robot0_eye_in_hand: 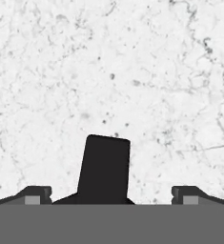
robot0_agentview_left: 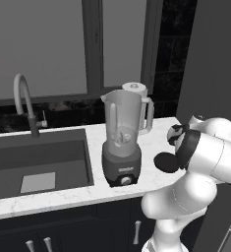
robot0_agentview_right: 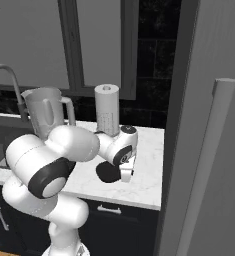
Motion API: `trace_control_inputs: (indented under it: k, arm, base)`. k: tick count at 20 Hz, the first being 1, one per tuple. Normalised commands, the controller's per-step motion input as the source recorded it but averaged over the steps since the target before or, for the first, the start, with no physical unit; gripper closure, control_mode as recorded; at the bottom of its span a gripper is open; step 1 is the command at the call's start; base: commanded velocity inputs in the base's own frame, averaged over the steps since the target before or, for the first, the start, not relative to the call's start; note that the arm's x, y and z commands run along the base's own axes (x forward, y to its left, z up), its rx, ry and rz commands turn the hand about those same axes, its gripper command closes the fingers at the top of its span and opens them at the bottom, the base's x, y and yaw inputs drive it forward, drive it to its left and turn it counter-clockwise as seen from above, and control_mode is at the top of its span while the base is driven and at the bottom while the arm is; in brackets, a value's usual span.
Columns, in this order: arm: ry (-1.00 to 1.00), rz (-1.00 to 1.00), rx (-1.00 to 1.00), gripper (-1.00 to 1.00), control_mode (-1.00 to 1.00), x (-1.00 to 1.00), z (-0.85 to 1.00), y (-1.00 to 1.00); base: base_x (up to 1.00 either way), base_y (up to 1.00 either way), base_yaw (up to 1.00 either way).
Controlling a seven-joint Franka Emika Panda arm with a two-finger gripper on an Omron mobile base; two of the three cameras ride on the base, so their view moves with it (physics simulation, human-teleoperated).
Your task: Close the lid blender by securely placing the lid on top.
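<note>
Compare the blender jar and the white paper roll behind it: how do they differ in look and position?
The blender has a clear jar with a side handle, on a dark grey base with a knob; the white roll is an opaque plain cylinder with no base. The blender stands nearer the counter's front edge, beside the sink; the roll stands behind it, near the window. Both stand upright on the marble counter.

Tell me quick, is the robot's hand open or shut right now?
Gripper: open, fingertips wide apart either side of the lid's tab, holding nothing yet.
</note>
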Motion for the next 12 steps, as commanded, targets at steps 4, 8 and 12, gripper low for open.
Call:
trace_control_inputs:
  k: [4, 8, 12]
  arm:
    - [0.00, 0.00, 0.00, -1.00, -1.00, 0.15, -0.22, 0.00]
    - [0.00, 0.00, 0.00, -1.00, -1.00, 0.16, -0.20, 0.00]
    - [0.00, 0.00, 0.00, -1.00, -1.00, 0.16, -0.21, 0.00]
  base:
    - [0.00, 0.00, 0.00]
    - [0.00, 0.00, 0.00]
    - [0.00, 0.00, 0.00]
